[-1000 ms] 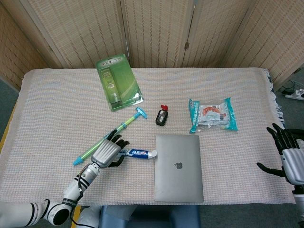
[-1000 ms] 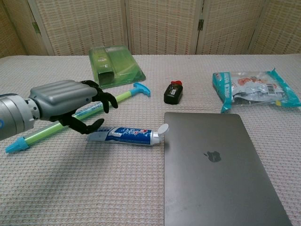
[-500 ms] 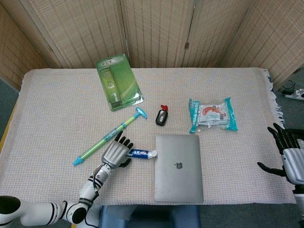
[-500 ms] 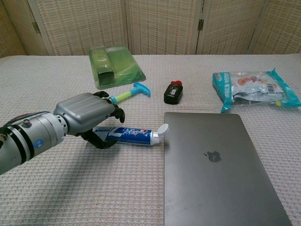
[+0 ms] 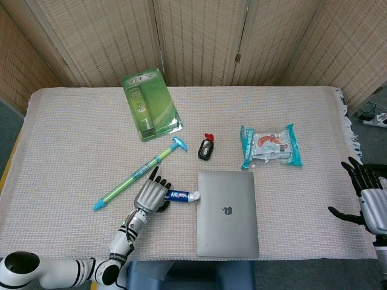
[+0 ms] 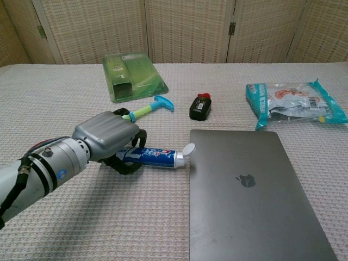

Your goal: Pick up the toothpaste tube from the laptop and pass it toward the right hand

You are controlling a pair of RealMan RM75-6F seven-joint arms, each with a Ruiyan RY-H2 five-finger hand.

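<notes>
The toothpaste tube (image 5: pixel 181 195) (image 6: pixel 155 156) lies flat on the tablecloth, its white cap against the left edge of the closed grey laptop (image 5: pixel 227 212) (image 6: pixel 250 201). My left hand (image 5: pixel 151 195) (image 6: pixel 109 135) covers the tube's tail end. Its fingers curl over the top and its thumb sits under the near side, so it grips the tail. My right hand (image 5: pixel 370 202) hovers at the table's right edge with fingers spread and nothing in it. The chest view does not show it.
A green and blue syringe toy (image 5: pixel 136 177) (image 6: pixel 147 110) lies just behind my left hand. A green blister pack (image 5: pixel 150 104) (image 6: pixel 132 76), a small black object with a red cap (image 5: pixel 206 148) (image 6: pixel 201 107) and a teal snack packet (image 5: pixel 270 145) (image 6: pixel 293 103) sit further back.
My left hand came down and to the right from above the syringe toy onto the tube's tail, and its fingers closed around it. The tube and the right hand stayed put.
</notes>
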